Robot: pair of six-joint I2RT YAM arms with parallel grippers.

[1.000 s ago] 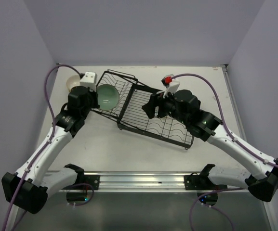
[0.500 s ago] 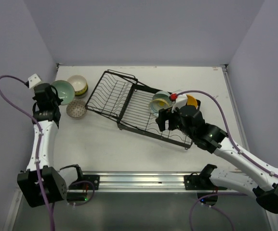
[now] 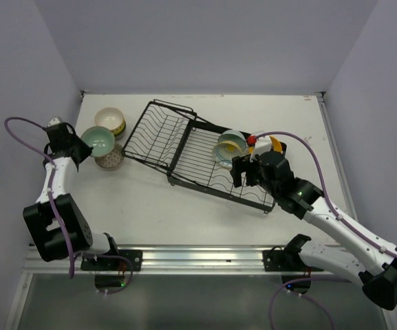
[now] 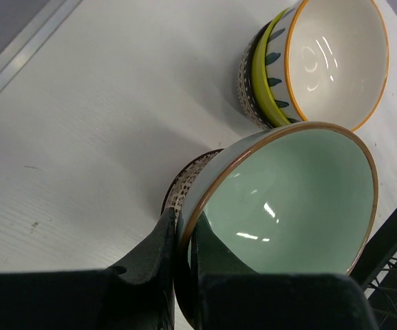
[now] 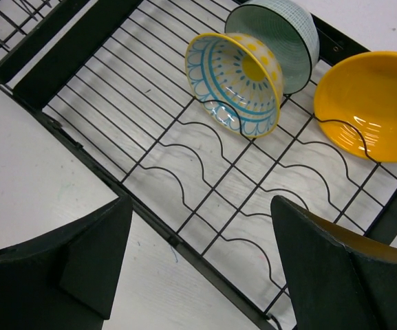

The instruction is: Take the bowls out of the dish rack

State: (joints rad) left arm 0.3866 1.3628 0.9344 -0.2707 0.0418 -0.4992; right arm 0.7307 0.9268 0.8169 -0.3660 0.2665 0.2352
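Black wire rack (image 5: pixel 74 47); yellow bowl (image 5: pixel 236 82) with blue arcs; plain orange-yellow bowl (image 5: pixel 370 103); pale teal bowl (image 4: pixel 287 199).

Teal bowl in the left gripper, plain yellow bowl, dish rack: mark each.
teal bowl (image 4: pixel 287 199), left wrist view, inner wall
plain yellow bowl (image 5: pixel 370 103), right wrist view, inside
dish rack (image 5: pixel 74 45), right wrist view, frame bar

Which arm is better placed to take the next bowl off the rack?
Right: the right fingers hover open over the dish rack near the yellow patterned bowl; the left fingers are shut on the teal bowl, off the rack.
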